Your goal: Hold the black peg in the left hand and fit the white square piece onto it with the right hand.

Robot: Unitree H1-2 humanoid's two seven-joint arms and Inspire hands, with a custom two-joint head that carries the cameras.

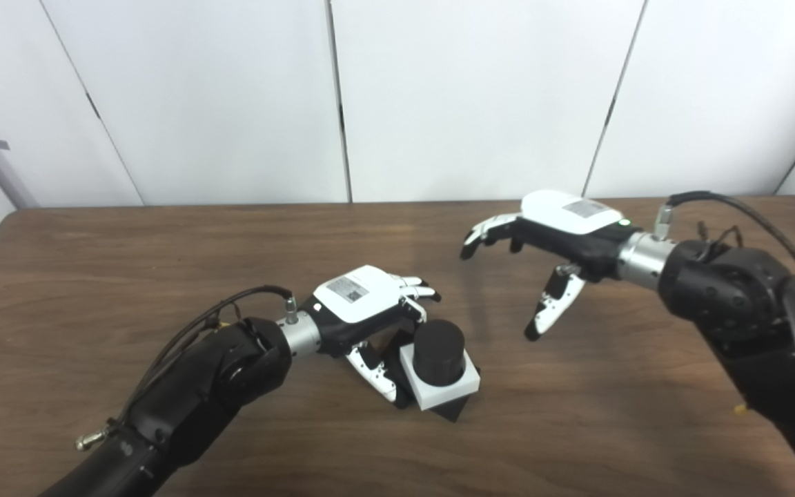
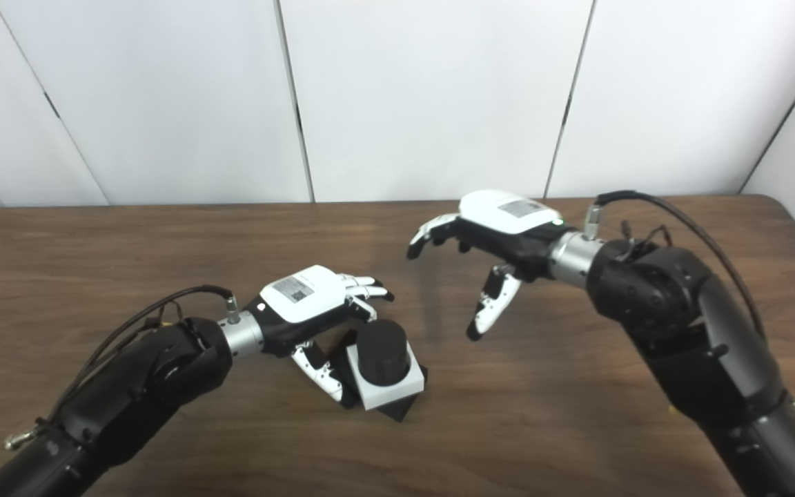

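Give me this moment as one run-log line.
white square piece: seated on black peg | left hand: at the assembly, grip unclear | right hand: open, raised, apart | table

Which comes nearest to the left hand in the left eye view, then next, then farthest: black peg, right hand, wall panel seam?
1. Black peg, beside the left hand, by its fingers.
2. Right hand, across the table to the right.
3. Wall panel seam, behind the table.
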